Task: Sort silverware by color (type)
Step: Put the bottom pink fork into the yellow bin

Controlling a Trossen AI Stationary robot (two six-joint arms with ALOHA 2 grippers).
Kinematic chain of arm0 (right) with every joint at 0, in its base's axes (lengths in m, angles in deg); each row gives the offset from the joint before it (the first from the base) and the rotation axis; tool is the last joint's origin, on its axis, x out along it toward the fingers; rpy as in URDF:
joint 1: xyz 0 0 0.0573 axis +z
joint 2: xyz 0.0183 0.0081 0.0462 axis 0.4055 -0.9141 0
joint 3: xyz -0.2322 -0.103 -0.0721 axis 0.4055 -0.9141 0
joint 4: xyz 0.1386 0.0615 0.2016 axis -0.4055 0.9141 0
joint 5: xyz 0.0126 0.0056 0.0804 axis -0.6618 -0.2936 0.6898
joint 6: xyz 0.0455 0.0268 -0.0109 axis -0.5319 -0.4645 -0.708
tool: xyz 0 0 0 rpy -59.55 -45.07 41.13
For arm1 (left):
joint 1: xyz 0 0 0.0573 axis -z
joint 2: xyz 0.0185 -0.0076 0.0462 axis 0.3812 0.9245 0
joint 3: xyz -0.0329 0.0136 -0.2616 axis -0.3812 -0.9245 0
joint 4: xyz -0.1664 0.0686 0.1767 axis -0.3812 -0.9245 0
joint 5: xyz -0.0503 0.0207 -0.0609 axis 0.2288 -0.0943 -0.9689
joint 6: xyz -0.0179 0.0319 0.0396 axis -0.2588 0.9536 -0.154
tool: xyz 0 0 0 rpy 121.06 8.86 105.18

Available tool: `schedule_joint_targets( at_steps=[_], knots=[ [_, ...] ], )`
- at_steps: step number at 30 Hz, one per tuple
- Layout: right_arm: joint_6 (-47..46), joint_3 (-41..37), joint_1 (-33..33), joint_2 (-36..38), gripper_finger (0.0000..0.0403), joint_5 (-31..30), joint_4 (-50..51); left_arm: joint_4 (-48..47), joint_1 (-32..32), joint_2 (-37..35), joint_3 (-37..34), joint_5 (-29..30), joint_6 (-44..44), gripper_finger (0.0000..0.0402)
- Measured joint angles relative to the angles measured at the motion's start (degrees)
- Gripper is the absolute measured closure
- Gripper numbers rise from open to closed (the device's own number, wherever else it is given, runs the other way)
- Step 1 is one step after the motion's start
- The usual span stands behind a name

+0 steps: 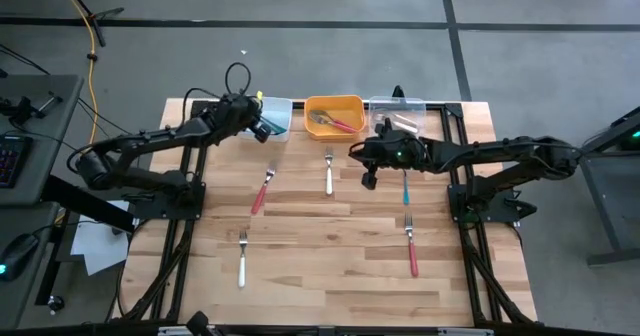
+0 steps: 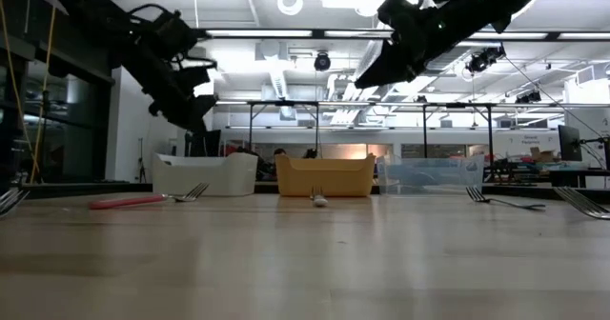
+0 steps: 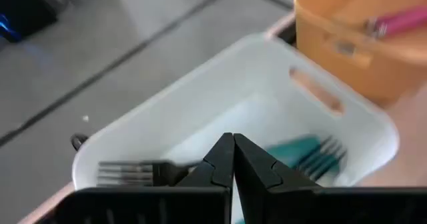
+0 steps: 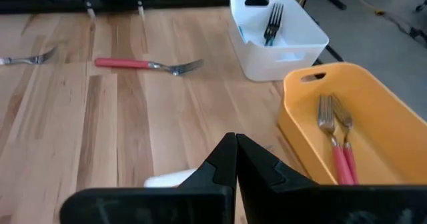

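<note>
left gripper point(image 1: 262, 126) clenched, nothing held, above white bin point(image 1: 279, 129) holding blue forks point(image 3: 303, 155) | right gripper point(image 1: 368, 164) clenched, nothing held, just in front of orange bin point(image 1: 335, 104) | white-handled fork point(image 1: 329, 172) beside right gripper on its left-arm side, long axis pointing at orange bin | judgement: right arm nearer

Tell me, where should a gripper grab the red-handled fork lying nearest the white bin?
Probably mid-handle, from straight above. The red-handled fork lies flat and slanted on the table with bare wood on both sides, so fingers should straddle the slim handle across its width, turned to match the slant.
</note>
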Motion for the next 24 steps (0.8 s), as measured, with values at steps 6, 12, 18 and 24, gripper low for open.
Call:
schedule_joint_targets(
  at_steps=[6,12,18,24],
  knots=[
    [0.2,-0.1,-0.2,0.0,0.0401,0.0,-2.3,-4.0,-3.2,5.7,4.6,-2.0,5.6,0.0401],
    [0.2,-0.1,-0.2,0.0,0.0401,0.0,-2.2,-9.6,-5.0,13.7,9.8,-2.6,9.2,0.0401],
    [-0.1,-0.1,-0.2,0.0,0.0401,0.0,0.9,-1.2,-3.7,14.0,7.9,-5.3,5.0,0.0401],
    [-8.5,-0.1,0.6,0.0,0.0401,-0.6,9.3,17.4,1.6,7.5,-2.6,-12.7,-2.5,0.0401]
  ],
)
